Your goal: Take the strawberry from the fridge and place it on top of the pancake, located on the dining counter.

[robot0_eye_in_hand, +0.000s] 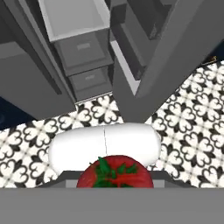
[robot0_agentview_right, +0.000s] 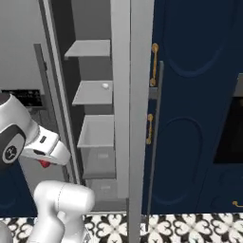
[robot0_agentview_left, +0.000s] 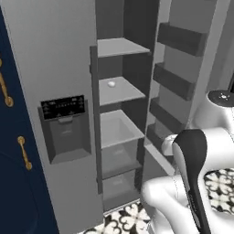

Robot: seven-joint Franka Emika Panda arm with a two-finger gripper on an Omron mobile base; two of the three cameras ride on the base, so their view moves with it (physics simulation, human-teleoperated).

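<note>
The small bright red strawberry (robot0_eye_in_hand: 115,171) with its green leafy cap is seen at the bottom of the hand view, right at the pincer (robot0_eye_in_hand: 114,181), and is clamped there; its lower part is hidden behind the gripper's grey body. In the right base view a red speck of the same strawberry (robot0_agentview_right: 44,163) is seen just under the white hand, outside the fridge and above the black-and-white patterned tile floor (robot0_eye_in_hand: 192,113).

The tall silver-grey two-door fridge (robot0_agentview_left: 50,68) is stood open: its right door (robot0_agentview_left: 183,68), lined with dark grey door racks, is swung outward. Inside, grey inner shelves (robot0_agentview_left: 119,90) are stacked one above another, with pale drawers (robot0_agentview_left: 118,157) beneath them. A small white egg-like lump (robot0_agentview_left: 111,84) is left near the middle of the second shelf from the top. On the closed left door a black-panelled dispenser (robot0_agentview_left: 64,125) is set. Navy blue cabinets with brass handles (robot0_agentview_right: 194,95) are placed beside the fridge.
</note>
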